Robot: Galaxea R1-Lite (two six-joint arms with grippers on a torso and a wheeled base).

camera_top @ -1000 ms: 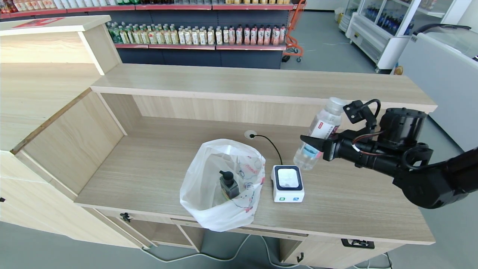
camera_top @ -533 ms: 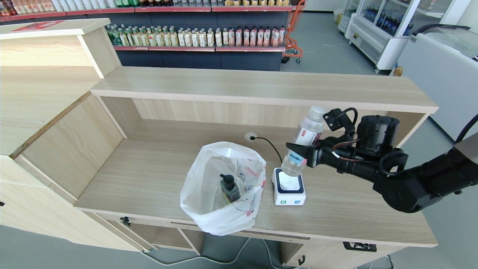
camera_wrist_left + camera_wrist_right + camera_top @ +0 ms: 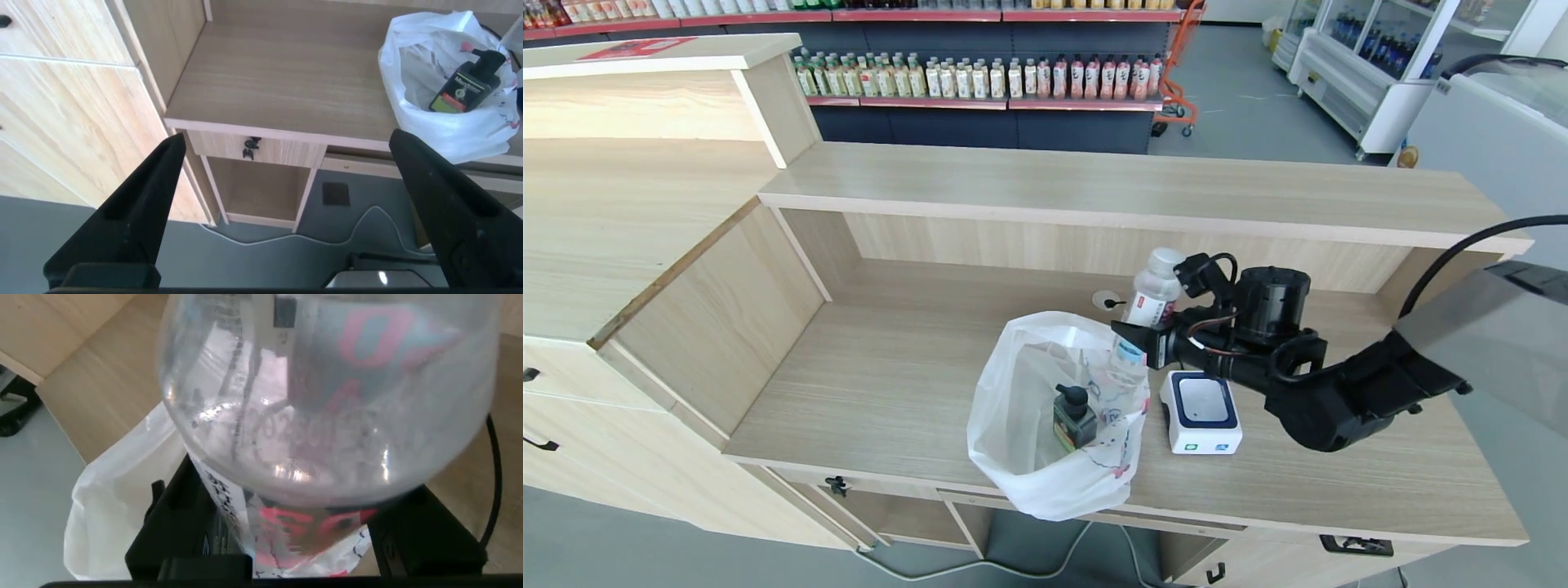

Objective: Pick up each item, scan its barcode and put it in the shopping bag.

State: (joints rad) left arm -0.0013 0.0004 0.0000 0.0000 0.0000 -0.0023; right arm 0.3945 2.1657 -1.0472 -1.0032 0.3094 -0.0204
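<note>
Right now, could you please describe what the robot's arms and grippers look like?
The right arm is matte black with rounded cylindrical joints; thin black and reddish wires loop to a small bracketed camera at its wrist. The right gripper and left gripper both have plain black, wedge-shaped tapered fingers.

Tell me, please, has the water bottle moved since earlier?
Yes. Held by the right gripper, the water bottle crossed from the scanner's right to its left, beside the shopping bag.

The water bottle (image 3: 1150,304) is clear with a white-and-red label; the shopping bag (image 3: 1023,457) is translucent white with red and blue print. The pump bottle (image 3: 1074,418) is dark, its label seemingly green.
</note>
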